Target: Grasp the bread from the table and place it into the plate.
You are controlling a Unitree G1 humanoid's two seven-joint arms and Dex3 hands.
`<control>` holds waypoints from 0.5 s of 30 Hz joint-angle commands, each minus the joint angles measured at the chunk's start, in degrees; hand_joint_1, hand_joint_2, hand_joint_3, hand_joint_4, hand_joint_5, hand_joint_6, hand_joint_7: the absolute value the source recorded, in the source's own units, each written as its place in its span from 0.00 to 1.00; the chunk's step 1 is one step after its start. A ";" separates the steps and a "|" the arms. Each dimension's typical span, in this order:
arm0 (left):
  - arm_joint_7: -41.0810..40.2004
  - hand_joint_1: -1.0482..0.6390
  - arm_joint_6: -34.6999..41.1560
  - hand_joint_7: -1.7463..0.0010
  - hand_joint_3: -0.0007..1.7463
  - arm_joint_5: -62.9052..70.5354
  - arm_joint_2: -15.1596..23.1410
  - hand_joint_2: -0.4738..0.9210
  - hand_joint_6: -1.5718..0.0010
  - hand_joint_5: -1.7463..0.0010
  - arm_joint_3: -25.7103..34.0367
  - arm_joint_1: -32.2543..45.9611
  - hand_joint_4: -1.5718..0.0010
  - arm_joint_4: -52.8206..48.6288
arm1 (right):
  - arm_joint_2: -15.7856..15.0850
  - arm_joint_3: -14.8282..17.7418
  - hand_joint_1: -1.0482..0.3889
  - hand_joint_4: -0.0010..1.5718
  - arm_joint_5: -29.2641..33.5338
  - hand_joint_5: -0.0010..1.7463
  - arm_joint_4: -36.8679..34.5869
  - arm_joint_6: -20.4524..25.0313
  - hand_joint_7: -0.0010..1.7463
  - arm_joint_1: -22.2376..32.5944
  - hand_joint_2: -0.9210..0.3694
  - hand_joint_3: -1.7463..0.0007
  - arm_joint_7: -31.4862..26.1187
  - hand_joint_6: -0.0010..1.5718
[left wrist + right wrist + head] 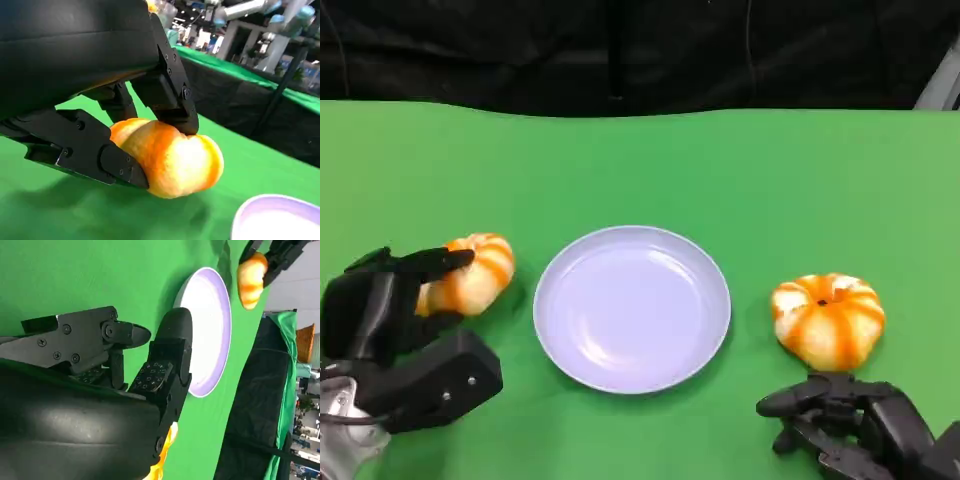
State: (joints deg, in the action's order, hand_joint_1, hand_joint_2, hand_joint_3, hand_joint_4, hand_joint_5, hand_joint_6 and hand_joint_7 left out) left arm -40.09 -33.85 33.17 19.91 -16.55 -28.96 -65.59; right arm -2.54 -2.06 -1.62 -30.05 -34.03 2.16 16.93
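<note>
A round, pumpkin-shaped bread (pixel 470 275), orange with pale stripes, is being gripped by the left hand (pixel 380 310) just to the left of the plate (pixel 632 306). In the head view the black fingers (pixel 438 262) are being wrapped over the side of the bread facing away from the plate. In the left wrist view the same bread (pixel 170 157) is seen being pinched between fingers (pixel 170 95) on one side and fingers on the opposite side, with its free rounded end pointing toward the plate rim (pixel 260 207). Whether it is resting on the green table (pixel 640 170) or being held just clear of it cannot be told. The bread is slightly longer than it is tall, and its long axis is lying roughly level, running from the hand toward the plate.

A second bread (pixel 828 320) of the same kind is sitting on the table to the right of the plate, apart from its rim, with its dimpled top facing upward. The right hand (pixel 855 425) is being kept on the near side of this bread, close to it but not touching it, with its fingers spread and nothing between them. In the right wrist view its fingers (pixel 167 365) are being held apart, stretched out toward the plate (pixel 212 335).

The pale lilac plate is lying between the two breads with nothing in it.
</note>
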 commanded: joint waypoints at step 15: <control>-0.29 0.62 -5.30 0.99 0.00 -0.21 0.54 0.98 0.17 0.50 1.20 4.94 0.46 10.80 | -0.86 0.38 0.70 0.50 -0.17 0.68 -0.17 -0.39 0.24 -0.03 0.00 0.78 -0.17 0.67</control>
State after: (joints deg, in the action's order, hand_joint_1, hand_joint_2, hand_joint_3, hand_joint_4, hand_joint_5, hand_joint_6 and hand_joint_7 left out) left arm -40.63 -37.76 33.52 19.89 -15.74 -25.10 -56.83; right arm -2.55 -2.09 -1.58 -30.10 -34.02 2.12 16.99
